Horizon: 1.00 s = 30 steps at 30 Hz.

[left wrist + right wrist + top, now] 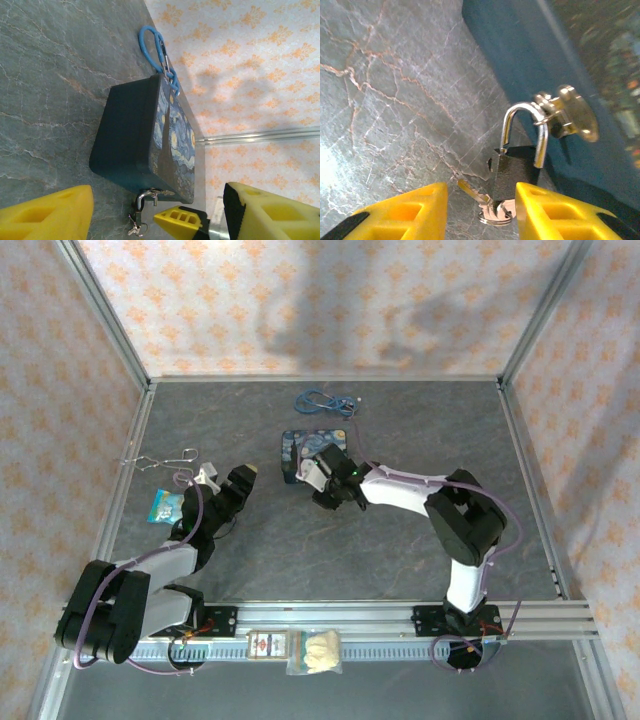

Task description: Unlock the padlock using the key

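Right gripper (480, 197) jaws stand partly apart, gripping nothing; just ahead between them, the padlock (516, 167) hangs upright from the Starry Night tin's (530, 60) hasp (565, 117); the key (470, 191) lies at its foot, slanting left; left gripper (243, 480), open and empty, is farther off.

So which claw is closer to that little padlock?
Right. The right gripper straddles the padlock hanging on the tin; the left gripper is off to the tin's left, apart from it.
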Each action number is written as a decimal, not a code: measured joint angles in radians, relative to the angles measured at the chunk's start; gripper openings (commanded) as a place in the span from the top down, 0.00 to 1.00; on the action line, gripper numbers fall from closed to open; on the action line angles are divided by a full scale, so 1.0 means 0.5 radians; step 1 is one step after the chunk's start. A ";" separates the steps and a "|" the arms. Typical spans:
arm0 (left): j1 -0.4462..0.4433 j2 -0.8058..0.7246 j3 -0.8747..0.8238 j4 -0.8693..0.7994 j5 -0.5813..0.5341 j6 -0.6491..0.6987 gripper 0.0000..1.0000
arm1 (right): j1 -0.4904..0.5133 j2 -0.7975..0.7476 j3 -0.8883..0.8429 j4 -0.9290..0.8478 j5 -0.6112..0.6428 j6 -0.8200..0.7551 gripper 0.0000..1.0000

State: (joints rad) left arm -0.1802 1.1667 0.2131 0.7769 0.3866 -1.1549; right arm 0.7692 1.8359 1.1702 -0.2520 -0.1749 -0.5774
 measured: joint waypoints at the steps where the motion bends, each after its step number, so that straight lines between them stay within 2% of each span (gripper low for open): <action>1: 0.000 0.000 0.000 0.001 0.000 -0.001 0.33 | 0.000 -0.018 -0.008 0.011 0.009 0.008 0.60; 19: 0.000 -0.082 0.000 -0.004 -0.002 0.000 0.33 | 0.000 0.046 -0.082 0.150 0.114 0.033 0.56; 26: 0.000 -0.083 0.000 -0.005 -0.002 0.000 0.33 | 0.000 0.126 -0.143 0.358 0.216 0.041 0.56; 28: 0.000 -0.083 0.000 -0.005 -0.002 0.000 0.33 | 0.000 0.130 -0.169 0.437 0.241 0.040 0.60; 30: 0.000 -0.083 0.000 -0.006 -0.002 0.000 0.33 | 0.000 0.138 -0.182 0.492 0.261 0.040 0.74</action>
State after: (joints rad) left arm -0.1802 1.1252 0.2131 0.7738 0.3855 -1.1549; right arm 0.7692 1.9049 1.0790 -0.0059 -0.0444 -0.5571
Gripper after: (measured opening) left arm 0.669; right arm 0.368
